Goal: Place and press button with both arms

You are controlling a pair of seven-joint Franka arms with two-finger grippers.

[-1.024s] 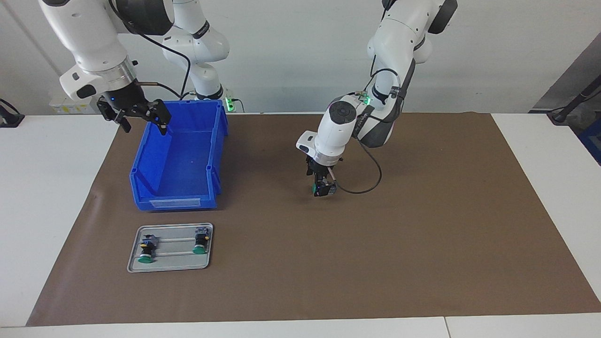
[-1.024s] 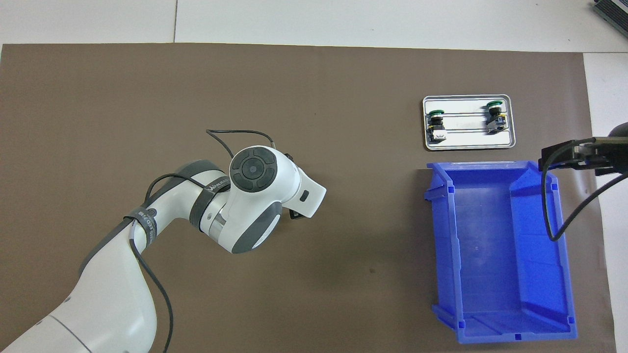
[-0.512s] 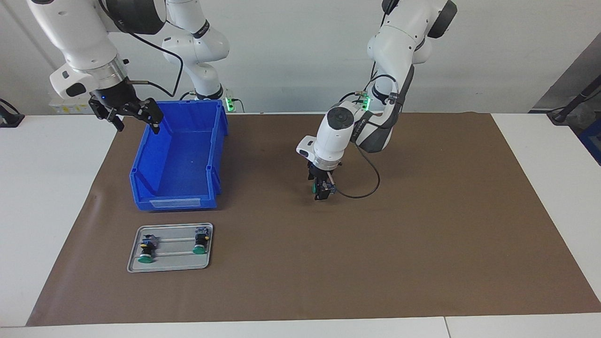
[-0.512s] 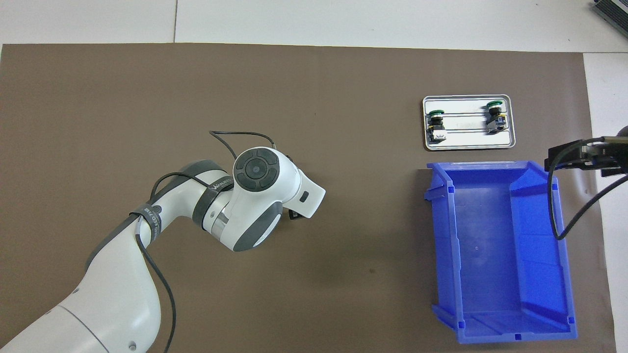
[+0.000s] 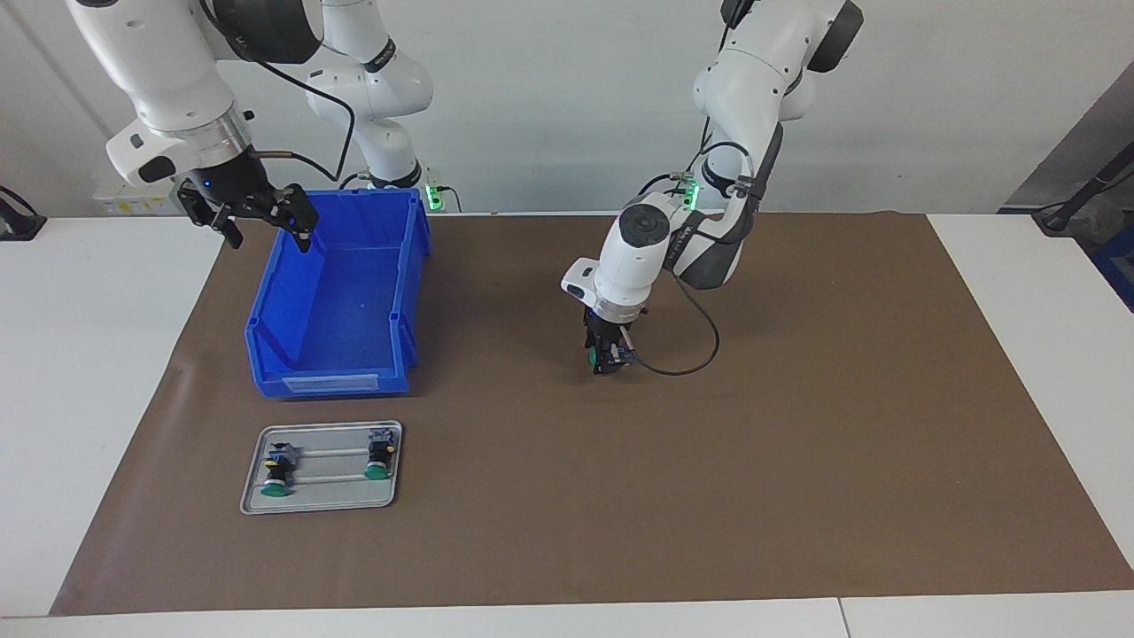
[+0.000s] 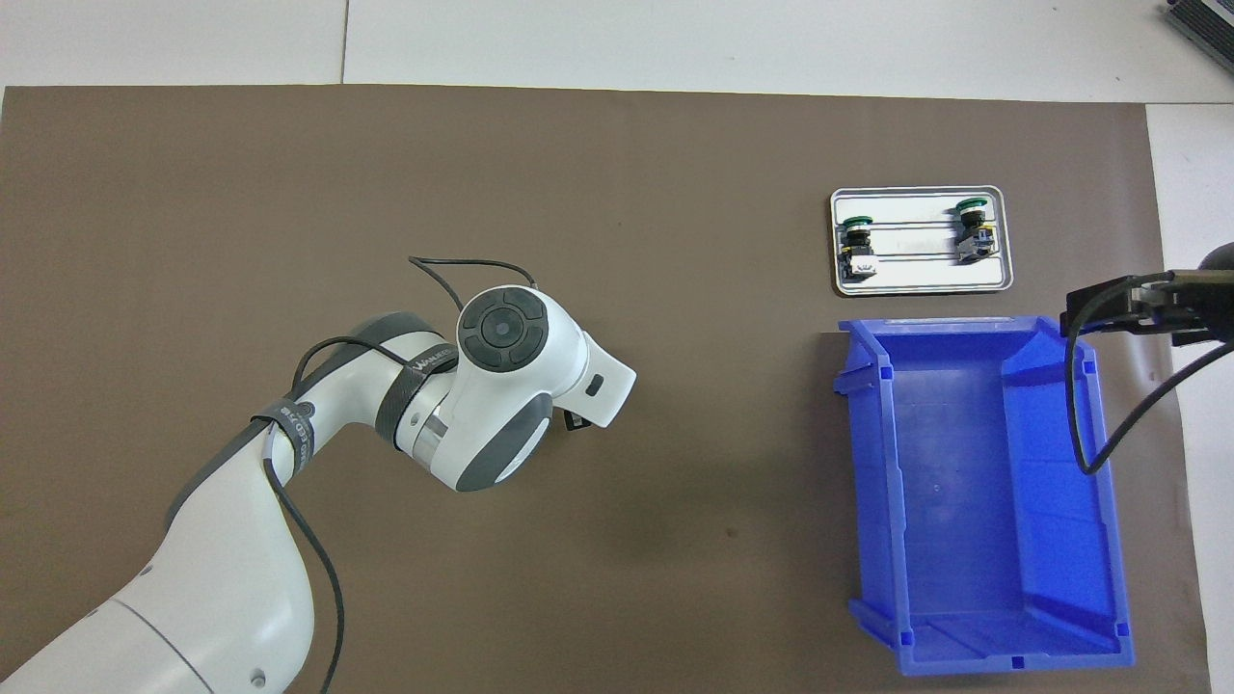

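Brown matting (image 5: 797,461) covers most of the white table, and all the hardware stands on it. From where I stand, the left gripper (image 5: 606,359) hangs low over the middle of the mat, fingers pointing down and clenched on the button (image 5: 595,356); the green cap shows at one side of the fingers, so the switch is held sideways rather than cap-up. In the overhead view the arm's wrist hides the grasp almost entirely. The right gripper (image 5: 257,217) waits with jaws spread above the rim of the blue bin (image 5: 332,301), at the end nearest the tray. Two more buttons (image 5: 276,478) (image 5: 378,465) lie in the metal tray (image 5: 319,505), which sits beside the bin, farther from the robots.

Hazards from this state:

- Tipping. If the button is released on its side, or set down tilted, I judge it likely to roll or fall over on its round cap, leaving no upright face to press.
- Slip. The grip looks narrow against a blocky body; a skewed hold could let the switch twist on contact with the mat.
- Collision. The right arm must travel across the bin to reach the middle; a low path risks clipping the bin wall, and both grippers converging on one small part risks finger contact.
- Press force. Pressing an unsupported button may shove it along the mat.
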